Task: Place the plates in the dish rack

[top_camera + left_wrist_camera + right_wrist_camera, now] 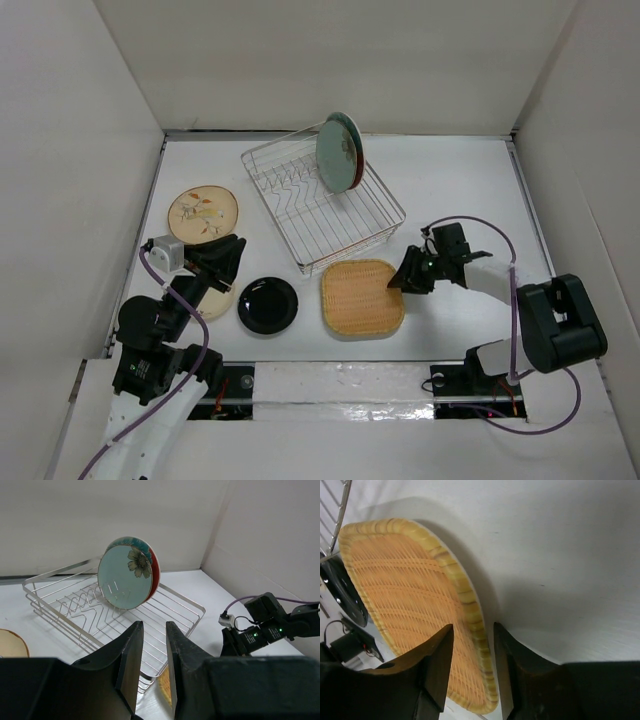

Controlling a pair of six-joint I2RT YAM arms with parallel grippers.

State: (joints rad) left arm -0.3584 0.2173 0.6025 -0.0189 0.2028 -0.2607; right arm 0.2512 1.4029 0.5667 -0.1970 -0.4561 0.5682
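Observation:
The dish rack (350,225) stands at mid-table. A pale green plate (334,155) and a red patterned plate (357,160) stand upright at its far end, also in the left wrist view (122,580). The tan floral plate (203,214), glossy black plate (268,304) and bamboo plate (362,297) lie flat on the table. A cream plate (220,302) lies partly hidden under my left gripper (225,262), which is open and empty (154,624). My right gripper (405,277) is open, and its jaws straddle the bamboo plate's right rim (470,605).
White walls enclose the table on three sides. The rack's near corner (150,672) lies just in front of my left gripper. The black plate's edge (345,592) and a rack wire (340,510) show beyond the bamboo plate.

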